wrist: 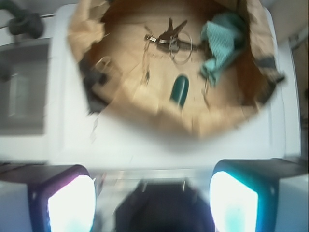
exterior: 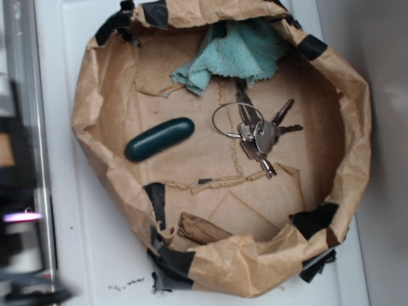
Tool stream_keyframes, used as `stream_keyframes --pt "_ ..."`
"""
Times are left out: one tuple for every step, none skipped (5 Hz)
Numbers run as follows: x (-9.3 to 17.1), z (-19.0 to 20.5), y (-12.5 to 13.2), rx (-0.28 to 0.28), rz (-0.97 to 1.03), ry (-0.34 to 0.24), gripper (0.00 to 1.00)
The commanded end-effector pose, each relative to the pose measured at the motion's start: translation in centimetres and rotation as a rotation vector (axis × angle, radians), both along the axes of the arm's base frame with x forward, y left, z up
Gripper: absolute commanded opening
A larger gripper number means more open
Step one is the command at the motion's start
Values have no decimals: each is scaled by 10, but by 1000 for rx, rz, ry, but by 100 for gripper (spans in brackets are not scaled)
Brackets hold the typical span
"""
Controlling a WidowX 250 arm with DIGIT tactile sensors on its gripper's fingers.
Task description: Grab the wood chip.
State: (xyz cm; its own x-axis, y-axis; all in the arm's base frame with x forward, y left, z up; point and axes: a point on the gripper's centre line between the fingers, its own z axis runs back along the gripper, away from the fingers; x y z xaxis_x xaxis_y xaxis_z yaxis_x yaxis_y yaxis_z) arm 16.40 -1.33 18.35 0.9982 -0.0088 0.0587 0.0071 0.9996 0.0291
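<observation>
My gripper (wrist: 153, 193) hangs outside the paper nest (exterior: 89, 84), and the wood chip (exterior: 203, 229) waits inside it.

My two fingers (wrist: 67, 200) glow bright at the bottom of the wrist view, set wide apart with nothing between them. They are off the edge of the white table (exterior: 92, 257), on the near side of the nest's wall. In the exterior view there is one wood chip. It lies flat on the brown paper floor at the bottom edge of the nest, right against the crumpled wall. Its long side runs left to right, with the right end tipped a little lower. Also in the nest I count one dark green capsule (exterior: 159, 139), one bunch of keys (exterior: 258, 132) on a ring, and one teal cloth (exterior: 232, 51). The wrist view is blurry, so I cannot pick out the chip there.
</observation>
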Motion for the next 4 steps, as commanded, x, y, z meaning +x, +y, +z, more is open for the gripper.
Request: stream_keyframes --pt "70 -38 21 -51 -57 -47 100" --pt "71 -39 22 -117 -116 -57 100" --pt "68 -34 46 -234 -112 -39 100" --pt "71 -25 64 -240 -77 -41 100"
